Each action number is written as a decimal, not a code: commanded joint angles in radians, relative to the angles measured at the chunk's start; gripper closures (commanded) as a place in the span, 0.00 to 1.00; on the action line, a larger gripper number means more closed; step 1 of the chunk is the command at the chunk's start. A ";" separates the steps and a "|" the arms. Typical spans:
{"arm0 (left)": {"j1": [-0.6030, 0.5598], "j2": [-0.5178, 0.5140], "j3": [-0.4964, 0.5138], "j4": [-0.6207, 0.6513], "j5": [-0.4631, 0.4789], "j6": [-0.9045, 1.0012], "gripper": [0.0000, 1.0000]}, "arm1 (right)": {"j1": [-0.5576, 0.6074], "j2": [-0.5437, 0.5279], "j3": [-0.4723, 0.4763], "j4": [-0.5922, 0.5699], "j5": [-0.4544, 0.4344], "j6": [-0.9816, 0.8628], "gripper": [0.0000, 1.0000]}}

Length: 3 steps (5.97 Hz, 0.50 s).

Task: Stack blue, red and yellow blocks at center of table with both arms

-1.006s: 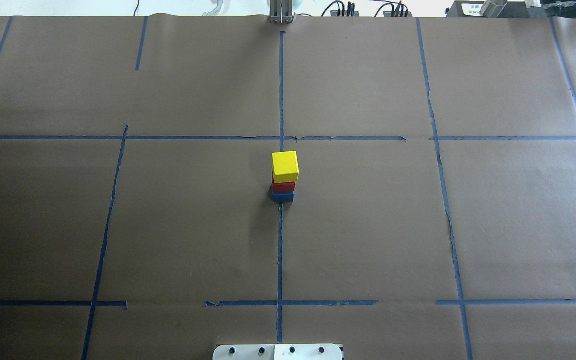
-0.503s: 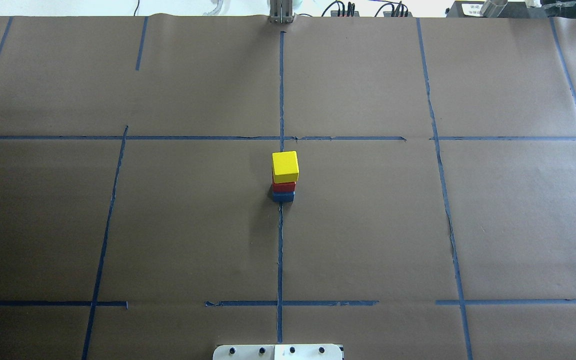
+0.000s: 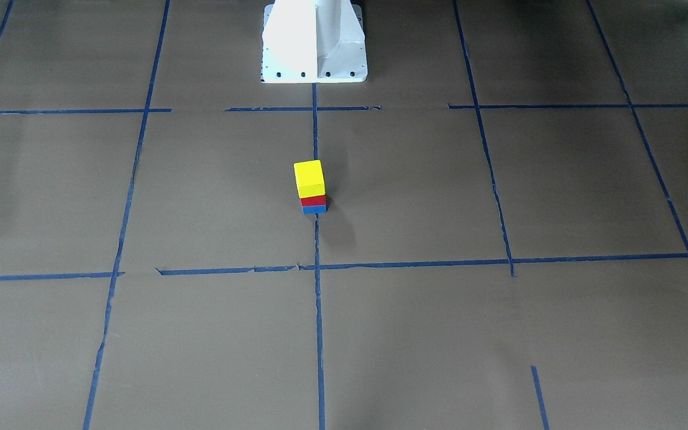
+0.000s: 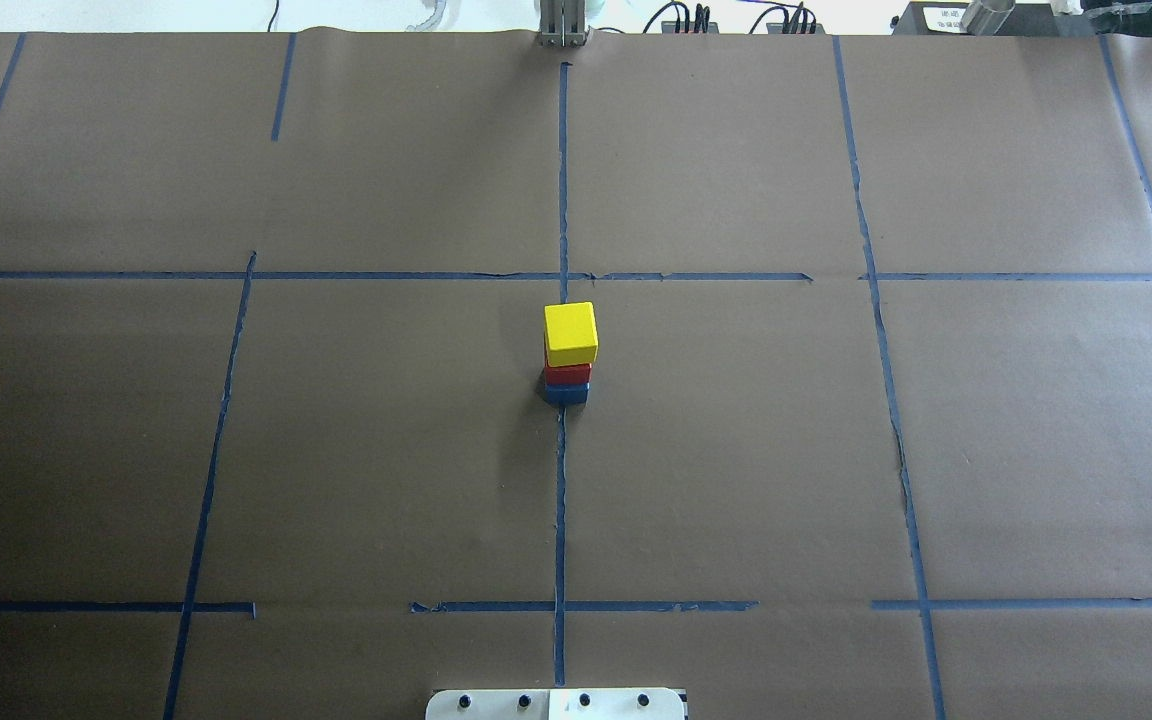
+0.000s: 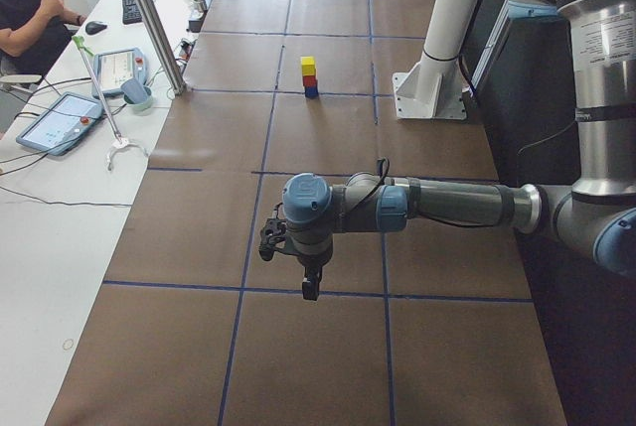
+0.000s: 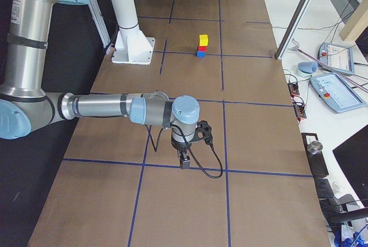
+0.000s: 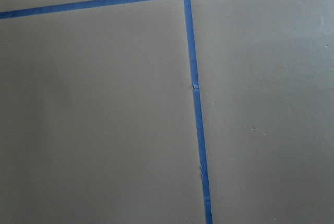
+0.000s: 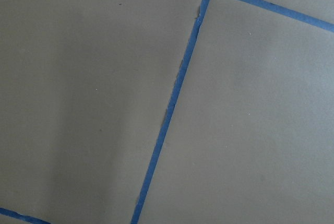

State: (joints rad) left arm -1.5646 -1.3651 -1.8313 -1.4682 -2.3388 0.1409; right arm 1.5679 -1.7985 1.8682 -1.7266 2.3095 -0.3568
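The blue block [image 4: 566,394] sat at the centre of the counter [image 4: 736,450], on the middle tape line [image 4: 560,500]. The red block [image 4: 567,374] lay on it and the yellow block [image 4: 570,332] on top. The stack stood upright, touched by neither arm. The left fingers [image 5: 311,289] hung over bare paper toward the counter's left end, and the right fingers [image 6: 185,162] toward its right end, both well apart from the stack. Only the side views showed them, so whether either pair was open or closed could not be told. The task appeared complete. The remaining risk, as judged, was toppling: three small cubes give little footing, so a jolt to the counter or an arm sweeping low across the centre could bring them down. Against the overhead views from up to a second earlier, nothing differed. The stack's place and alignment were unchanged, and no arm had entered that view.
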 commanded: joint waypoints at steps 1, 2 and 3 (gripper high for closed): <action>0.000 0.001 0.006 0.002 0.007 -0.001 0.00 | 0.000 -0.001 -0.001 0.001 0.051 0.080 0.00; 0.000 0.001 -0.002 0.002 0.006 -0.001 0.00 | 0.000 -0.001 -0.001 0.002 0.051 0.110 0.00; 0.002 0.000 0.004 0.000 0.003 -0.001 0.00 | 0.001 0.001 0.000 0.002 0.050 0.113 0.00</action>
State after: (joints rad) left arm -1.5641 -1.3641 -1.8295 -1.4669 -2.3342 0.1396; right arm 1.5680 -1.7990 1.8671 -1.7247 2.3586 -0.2575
